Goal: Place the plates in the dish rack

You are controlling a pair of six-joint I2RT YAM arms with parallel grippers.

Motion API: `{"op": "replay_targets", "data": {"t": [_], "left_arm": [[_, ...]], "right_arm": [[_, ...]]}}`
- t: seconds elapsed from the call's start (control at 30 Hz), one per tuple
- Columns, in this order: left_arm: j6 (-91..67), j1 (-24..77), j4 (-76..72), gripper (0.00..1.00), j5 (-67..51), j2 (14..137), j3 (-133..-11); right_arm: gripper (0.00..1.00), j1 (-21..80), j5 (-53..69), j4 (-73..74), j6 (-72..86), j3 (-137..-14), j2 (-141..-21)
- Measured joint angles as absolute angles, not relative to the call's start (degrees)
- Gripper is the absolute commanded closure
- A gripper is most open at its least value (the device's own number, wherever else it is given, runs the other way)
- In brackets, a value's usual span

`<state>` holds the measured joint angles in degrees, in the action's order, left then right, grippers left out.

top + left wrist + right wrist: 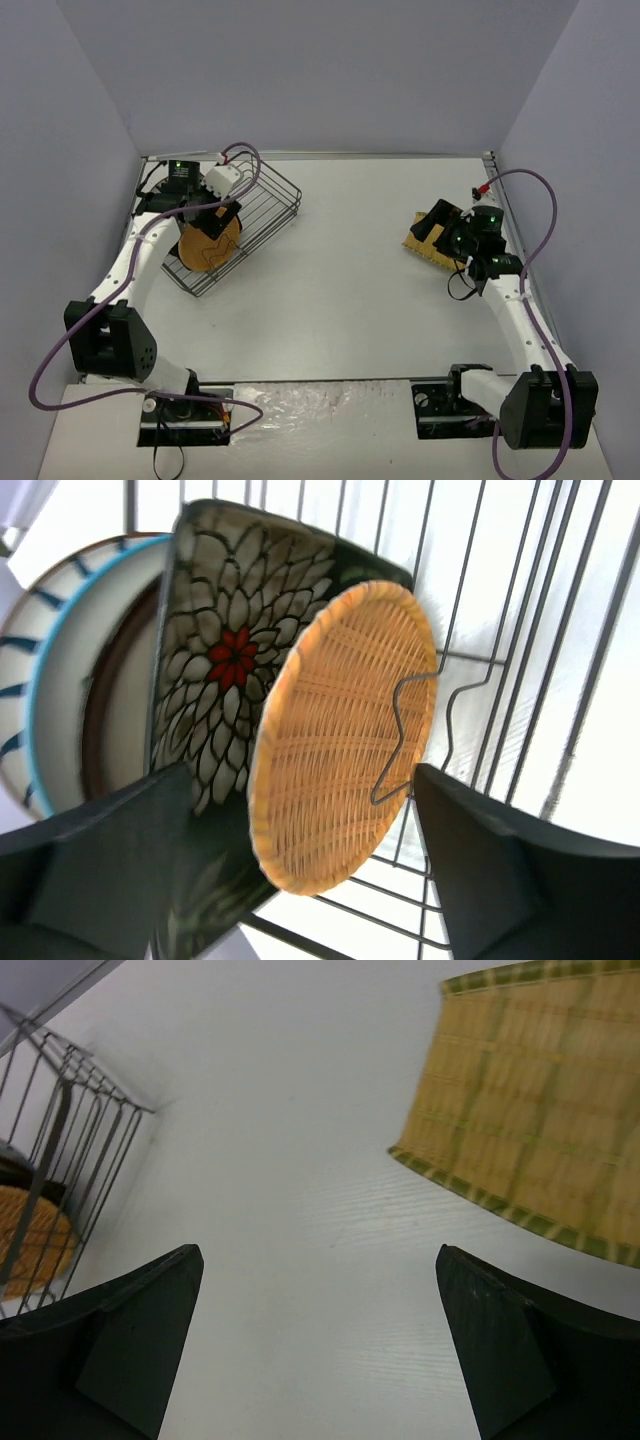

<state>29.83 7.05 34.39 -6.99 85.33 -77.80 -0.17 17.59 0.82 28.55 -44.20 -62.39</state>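
The wire dish rack (285, 195) stands at the back left. In the left wrist view several plates stand on edge between its wires (560, 680). They are the orange-tan woven plate (340, 740), the dark square plate (220, 640) with a flower pattern, the red-brown-rimmed plate (105, 710) and the striped-rim plate (35, 660). The fruit-motif plate is out of view. My left gripper (300, 880) is open, its jaws on either side of the orange plate's lower edge; it is over the rack (215, 215). My right gripper (445, 232) is open and empty above the table (315, 1360).
A bamboo mat (425, 250) lies at the back right under my right gripper and shows in the right wrist view (540, 1120). The rack (75, 1130) with the orange plate (35, 1240) shows at that view's left edge. Grey walls close in the table.
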Motion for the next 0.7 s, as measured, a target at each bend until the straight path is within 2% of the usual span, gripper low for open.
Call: {"op": "replay_targets", "data": {"t": [0.33, 0.53, 0.7], "left_arm": [[14.52, 8.87, 29.67, 0.03, -2.2, 72.05, -77.83], [5.54, 14.63, 32.2, 0.03, -0.49, 67.87, -77.87], [-0.98, 15.04, 36.05, 0.03, -2.7, 65.09, -77.38]], "right_arm": [[0.01, -9.21, 0.23, 10.29, 33.29, -46.4, -67.78], [0.09, -14.74, -2.4, 10.09, 36.35, -45.88, -73.38], [0.19, -18.99, -1.27, 6.35, 39.17, -43.6, -78.08]]}}
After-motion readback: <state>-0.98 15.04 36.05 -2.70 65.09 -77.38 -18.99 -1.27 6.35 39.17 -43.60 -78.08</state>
